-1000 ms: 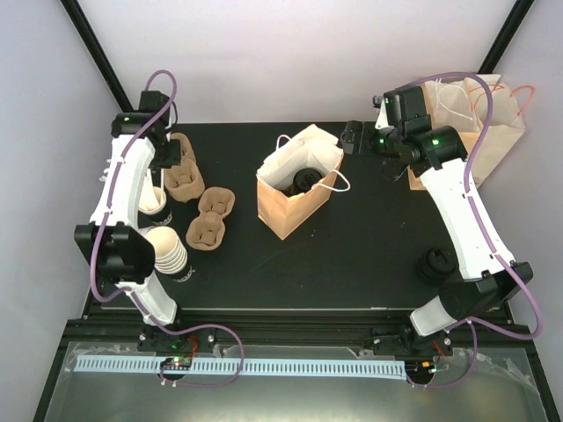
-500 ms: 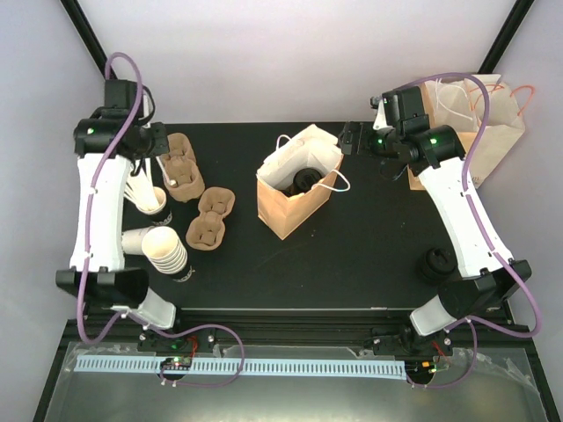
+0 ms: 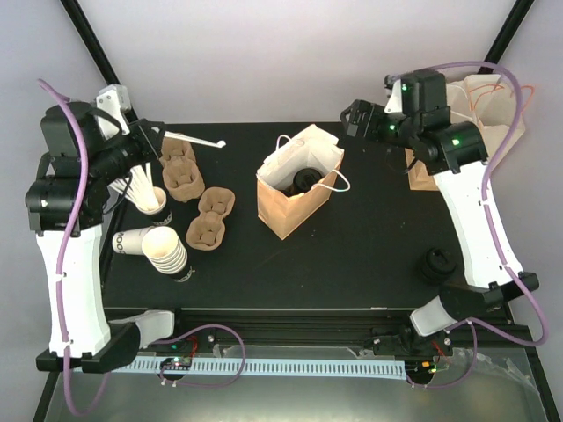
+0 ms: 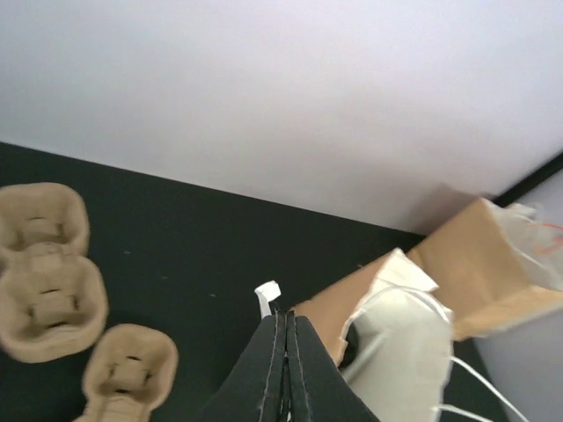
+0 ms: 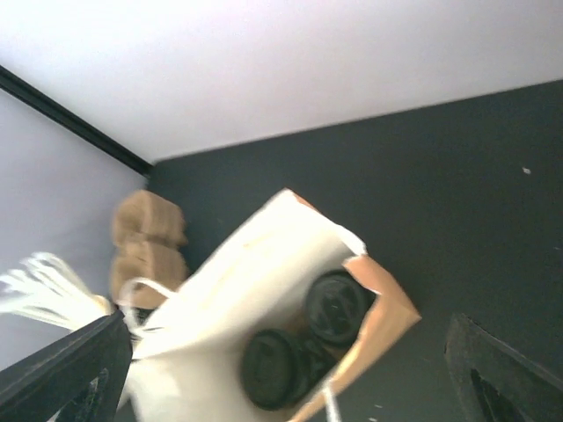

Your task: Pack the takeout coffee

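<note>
Our left gripper [image 4: 283, 327] has its black fingers pressed together on a thin white stir stick [image 4: 266, 293], whose flat tip pokes well past them. Our right gripper [image 3: 354, 119] is spread wide and holds nothing. Below and between the right fingers gapes a brown kraft paper bag [image 5: 237, 272], white-lined, with white cord handles. Inside it sit two takeout coffees [image 5: 339, 303], their glossy black round lids bearing embossed marks too blurred to read. Left of the left fingers lie rough, moulded pulp cup carriers [image 4: 48, 290] on the matte black table [image 3: 369, 246]. The stacked white paper cups [image 3: 167, 251] carry black bands with print too small to read.
</note>
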You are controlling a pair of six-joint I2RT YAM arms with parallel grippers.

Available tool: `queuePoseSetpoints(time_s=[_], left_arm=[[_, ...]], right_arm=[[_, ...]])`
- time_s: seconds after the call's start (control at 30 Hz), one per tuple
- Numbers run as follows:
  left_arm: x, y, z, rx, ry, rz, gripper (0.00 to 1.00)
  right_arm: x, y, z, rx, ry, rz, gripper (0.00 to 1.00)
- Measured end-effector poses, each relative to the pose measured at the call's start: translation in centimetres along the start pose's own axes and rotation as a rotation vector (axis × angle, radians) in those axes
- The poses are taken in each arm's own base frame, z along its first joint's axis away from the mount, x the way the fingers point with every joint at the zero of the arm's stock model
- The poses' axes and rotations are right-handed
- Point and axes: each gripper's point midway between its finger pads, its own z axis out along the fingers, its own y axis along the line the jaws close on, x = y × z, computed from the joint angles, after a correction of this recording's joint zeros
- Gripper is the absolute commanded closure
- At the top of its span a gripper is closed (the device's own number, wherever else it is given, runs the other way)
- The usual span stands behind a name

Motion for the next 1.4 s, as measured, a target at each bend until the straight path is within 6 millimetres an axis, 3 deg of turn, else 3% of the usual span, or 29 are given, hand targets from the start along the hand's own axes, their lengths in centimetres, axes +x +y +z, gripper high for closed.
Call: queuePoseSetpoints(time_s=[0.1, 0.3, 0.37, 0.5, 0.6, 0.83, 0.93, 1.1, 1.2, 1.4], left_arm=[[0.7, -1.1, -0.5, 0.08, -0.003, -0.014, 0.99], [1.3, -2.3, -0.7, 0.165, -0.006, -0.015, 0.98], [1.4, -2.7, -0.9, 0.188, -0.01, -0.006, 0.98], [1.3, -3.3, -1.6, 0.218, -0.026, 0.022, 0.99], [1.2, -3.7, -2.2, 0.234, -0.042, 0.046, 0.99], [1.2, -4.3, -3.6, 0.255, -0.065, 0.07, 0.98], [1.2, -4.6, -4.1, 0.273, -0.068, 0.072, 0.98], [1.3, -5.7, -4.3, 0.336, -0.054, 0.054, 0.98], [1.1, -6.8, -4.4, 0.398, -0.044, 0.028, 0.98], [0.6, -8.7, -3.9, 0.538, -0.018, -0.04, 0.98]], right_arm=[[-1.6, 2.0, -2.5, -0.08, -0.054, 0.062, 0.0], [-6.0, 5.6, -9.5, -0.332, -0.218, 0.261, 0.0], [-7.3, 5.8, -12.2, -0.432, -0.281, 0.37, 0.0], [-7.6, 4.9, -14.7, -0.593, -0.349, 0.577, 0.0], [-6.7, 4.3, -14.5, -0.703, -0.354, 0.689, 0.0], [-4.3, 2.2, -11.7, -0.81, -0.313, 0.885, 0.0], [-4.2, 1.5, -11.9, -0.82, -0.329, 0.928, 0.0], [-5.7, 3.5, -14.3, -0.847, -0.332, 0.812, 0.0], [-5.1, 4.1, -14.4, -0.847, -0.301, 0.755, 0.0], [-2.5, 3.4, -10.3, -0.793, -0.149, 0.759, 0.0]])
